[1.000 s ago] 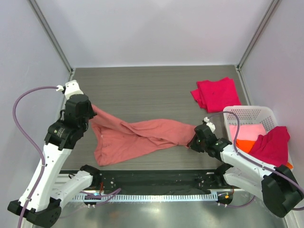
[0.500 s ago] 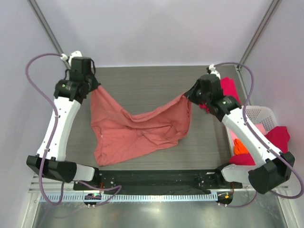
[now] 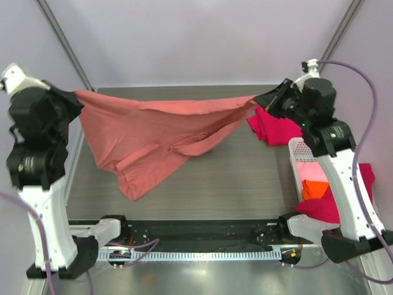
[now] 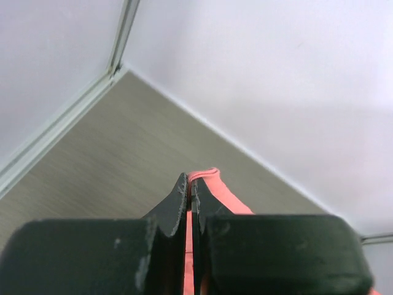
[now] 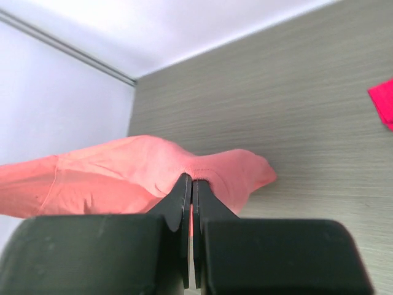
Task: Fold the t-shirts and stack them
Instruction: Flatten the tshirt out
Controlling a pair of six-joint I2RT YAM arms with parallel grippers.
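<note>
Holding a soft salmon-pink cloth t-shirt [image 3: 153,132] stretched wide in the air over the grey wood-grain table [image 3: 245,178]. One top corner pinched tight in the left black two-finger gripper [image 3: 73,98], the other in the right black two-finger gripper [image 3: 270,101]. Beyond, a folded crimson-red cloth t-shirt [image 3: 276,129] on the table's far right, just beside the white plastic lattice basket [image 3: 296,147].

A robotics lab test cell: 2 arms [image 3: 44,212] bolted to a black rail [image 3: 202,231] at the edge of a grey bench [image 3: 245,178], boxed in by blank white walls [image 3: 202,43] and metal posts [image 3: 64,43], purple cables [image 3: 359,72] trailing.
</note>
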